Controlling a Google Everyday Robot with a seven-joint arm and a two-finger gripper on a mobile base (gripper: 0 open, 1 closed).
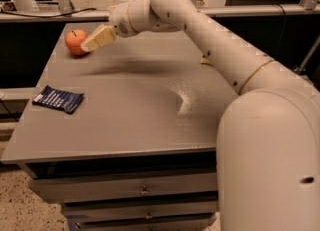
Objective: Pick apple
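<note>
The apple (74, 43) is small, round and orange-red with a short dark stem. It sits on the grey table (140, 105) near the far left corner. My gripper (96, 40), with tan tips, hangs just above the table at the apple's right side. It overlaps the apple's right edge in this view. I cannot tell whether it touches the apple. The white arm reaches to it from the right foreground, across the table.
A dark blue packet (58, 99) lies flat near the table's left edge. A small yellow bit of a sponge (205, 61) peeks out behind my arm at the far right. Drawers sit below the table's front edge. Dark shelving and cables run behind the table.
</note>
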